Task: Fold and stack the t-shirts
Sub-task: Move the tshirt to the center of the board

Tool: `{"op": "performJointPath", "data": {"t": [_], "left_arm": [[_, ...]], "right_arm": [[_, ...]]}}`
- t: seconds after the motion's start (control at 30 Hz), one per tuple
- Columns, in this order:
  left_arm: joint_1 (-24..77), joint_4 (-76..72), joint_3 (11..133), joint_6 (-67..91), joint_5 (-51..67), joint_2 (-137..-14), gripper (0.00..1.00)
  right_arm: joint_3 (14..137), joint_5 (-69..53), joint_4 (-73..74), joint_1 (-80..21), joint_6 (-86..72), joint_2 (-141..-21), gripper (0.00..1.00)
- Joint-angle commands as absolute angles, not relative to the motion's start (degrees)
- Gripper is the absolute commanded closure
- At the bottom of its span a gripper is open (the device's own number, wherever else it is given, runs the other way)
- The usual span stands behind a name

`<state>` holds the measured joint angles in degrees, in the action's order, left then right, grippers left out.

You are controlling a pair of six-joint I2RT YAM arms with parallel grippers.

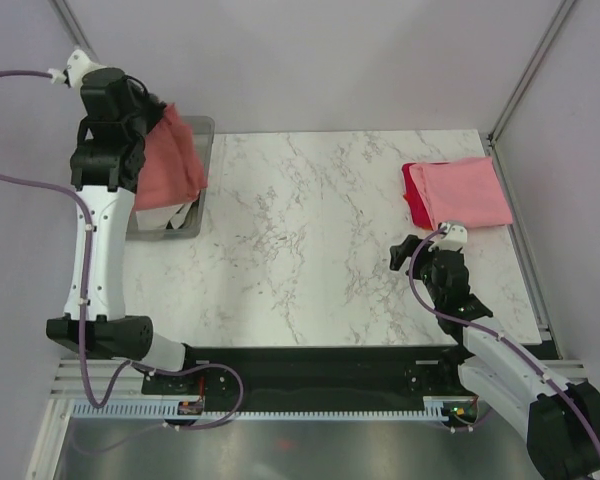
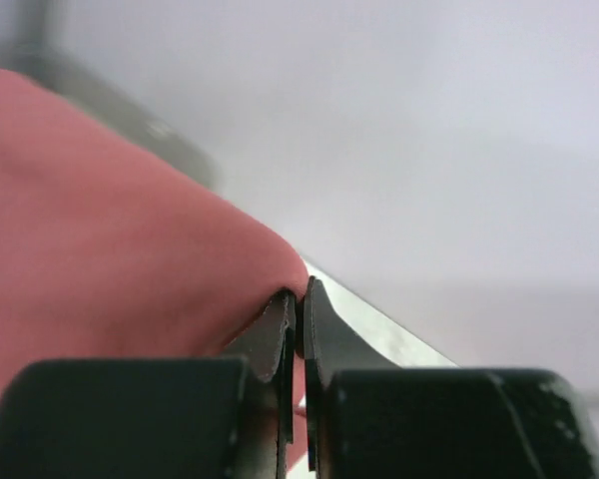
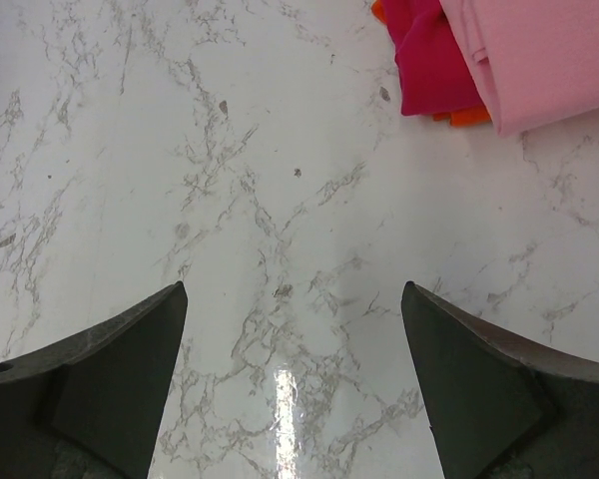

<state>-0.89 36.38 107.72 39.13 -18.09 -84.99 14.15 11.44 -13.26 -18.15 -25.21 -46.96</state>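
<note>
Pinched tight in my left gripper (image 2: 298,299), jaws pressed together on a peak of cloth, is the dusty salmon-red t-shirt (image 2: 110,230). It hangs bunched from that one point, long axis running straight down. Its lower end spreads wider over the grey bin (image 1: 206,128) at the far left corner of the marble table (image 1: 300,240). I cannot tell whether its hem touches the bin.

Well apart from it, at the far right of the table, the light pink t-shirt (image 1: 472,192) lies folded flat. Its long axis runs left to right, tipped slightly. It rests on top of the bright red t-shirt (image 1: 414,196), which shows only as a strip along the pink one's left edge.

Just nearer than that pile my right gripper (image 3: 295,289) hangs over bare marble, fingers spread wide and holding nothing.
</note>
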Motion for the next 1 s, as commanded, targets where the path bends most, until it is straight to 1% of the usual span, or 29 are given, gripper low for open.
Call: {"op": "performJointPath", "data": {"t": [0.0, 0.03, 0.07, 0.13, 0.17, 0.2, 0.27, 0.3, 0.37, 0.4, 0.43, 0.47, 0.5, 0.53, 0.57, 0.6, 0.7, 0.83, 0.87, 0.93, 0.97], "left_arm": [[11.57, 33.75, 114.77, 43.85, -11.78, -81.65, 0.98], [14.65, 33.58, 117.40, 44.81, -11.52, -81.82, 0.98], [20.59, 33.57, 118.90, 45.09, -10.73, -82.78, 0.98], [24.94, 33.49, 123.02, 47.35, -8.36, -84.19, 0.98], [27.14, 33.31, 123.83, 48.68, -4.87, -84.72, 0.98], [27.51, 33.22, 124.01, 50.00, -3.18, -85.42, 0.98], [27.34, 32.78, 121.74, 53.78, -0.71, -84.82, 0.97], [27.25, 32.35, 116.86, 54.92, -0.79, -83.16, 0.91], [26.03, 29.90, 109.73, 55.54, -1.23, -80.35, 0.84], [25.41, 29.01, 100.81, 56.42, -1.58, -76.94, 0.77], [24.70, 27.96, 95.85, 57.12, -2.02, -75.16, 0.73], [23.22, 24.99, 90.49, 57.82, -2.20, -73.49, 0.66], [22.33, 23.48, 80.00, 58.62, -1.76, -71.65, 0.38], [20.50, 22.34, 75.02, 60.45, -1.15, -68.85, 0.19], [19.70, 21.37, 70.71, 60.73, -0.27, -67.51, 0.09], [19.08, 19.70, 63.53, 60.47, 1.13, -66.46, 0.01], [18.72, 18.55, 55.32, 55.30, 1.32, -63.64, 0.00], [19.16, 17.76, 51.59, 48.62, 0.79, -62.58, 0.00], [20.03, 17.32, 51.42, 47.30, 1.05, -62.93, 0.00], [21.44, 16.44, 51.50, 42.57, 1.23, -64.42, 0.04], [23.10, 16.44, 51.68, 41.50, 1.06, -65.29, 0.04]], "right_arm": [[14.41, 11.51, -15.38, -18.19, -24.70, -46.58, 0.03], [14.41, 11.51, -15.29, -18.19, -24.70, -46.76, 0.03], [14.41, 11.77, -15.29, -18.19, -24.70, -46.67, 0.03], [14.41, 11.95, -15.12, -18.19, -24.78, -46.58, 0.03], [14.41, 12.04, -15.03, -18.19, -24.70, -46.58, 0.03], [14.50, 12.39, -14.86, -18.19, -24.78, -46.50, 0.03], [14.50, 12.74, -14.68, -18.19, -24.87, -46.32, 0.03], [14.41, 12.92, -14.50, -18.19, -24.96, -46.14, 0.03], [14.33, 13.53, -14.41, -18.19, -25.13, -45.88, 0.03], [14.33, 13.71, -14.07, -18.11, -25.31, -45.88, 0.03], [14.33, 14.23, -13.89, -18.19, -25.40, -45.79, 0.03], [14.41, 14.24, -13.80, -18.19, -25.49, -45.62, 0.03], [14.33, 14.33, -13.80, -18.19, -25.49, -45.62, 0.03], [14.41, 14.41, -13.80, -18.11, -25.49, -45.62, 0.03], [14.33, 14.24, -13.80, -18.19, -25.40, -45.62, 0.04], [14.33, 14.15, -13.89, -18.11, -25.49, -45.70, 0.04], [14.33, 13.54, -14.24, -18.19, -25.31, -45.97, 0.04], [14.41, 11.43, -15.29, -18.19, -25.92, -47.28, 0.05], [14.85, 10.21, -15.64, -18.19, -25.84, -49.11, 0.09], [16.60, 7.65, -16.17, -18.19, -25.40, -51.75, 0.17], [17.39, 7.47, -15.82, -18.19, -25.40, -54.81, 0.25]]}}
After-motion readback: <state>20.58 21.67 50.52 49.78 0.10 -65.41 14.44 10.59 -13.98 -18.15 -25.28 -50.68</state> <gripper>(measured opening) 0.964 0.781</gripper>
